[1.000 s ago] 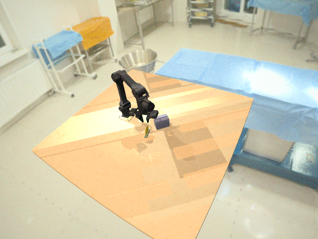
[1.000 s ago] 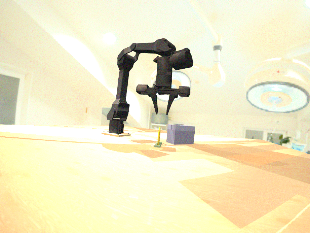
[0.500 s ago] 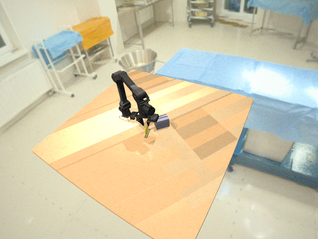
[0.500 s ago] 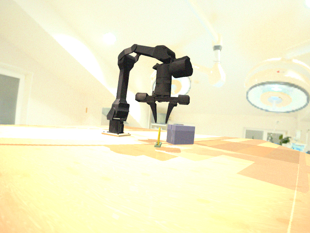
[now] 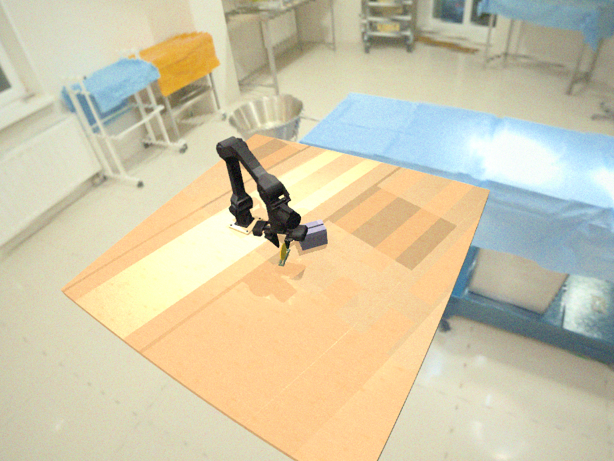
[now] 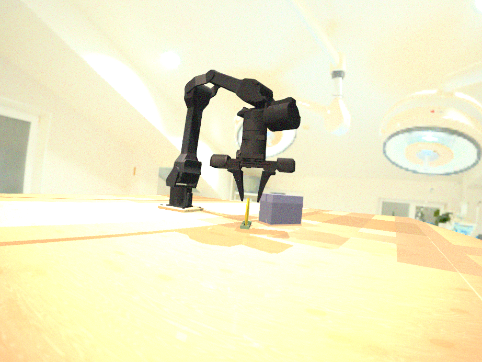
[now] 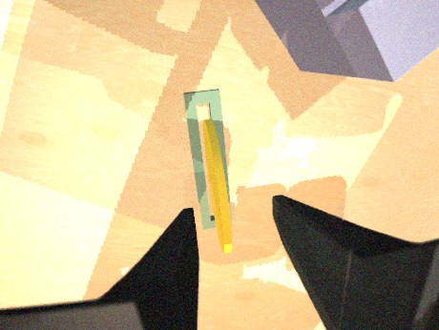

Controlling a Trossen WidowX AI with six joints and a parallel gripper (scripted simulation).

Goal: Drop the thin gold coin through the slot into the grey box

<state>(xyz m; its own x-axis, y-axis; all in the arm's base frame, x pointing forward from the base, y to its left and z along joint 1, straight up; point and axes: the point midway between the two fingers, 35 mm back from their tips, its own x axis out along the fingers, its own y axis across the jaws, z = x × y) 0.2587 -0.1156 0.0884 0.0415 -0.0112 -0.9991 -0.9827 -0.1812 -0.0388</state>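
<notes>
The gold coin (image 5: 283,251) (image 6: 247,212) (image 7: 218,181) stands on edge in the dark-green holder (image 5: 282,263) (image 6: 245,226) (image 7: 215,97). In the wrist view it leans a little across the holder's slot, its near end by the fingertips. My gripper (image 5: 282,244) (image 6: 250,200) (image 7: 233,211) is open and empty, pointing down just above the coin. In the exterior view the fingertips are level with the coin's top, which is nearer the left finger. The grey box (image 5: 313,239) (image 6: 280,210) (image 7: 401,33) is closed, with a narrow slot in its lid.
The box stands close beside the holder, to the right in the top and exterior views and at the upper right in the wrist view. The arm's base plate (image 5: 241,229) (image 6: 180,208) is behind and left. All stand on a wooden table (image 5: 223,347).
</notes>
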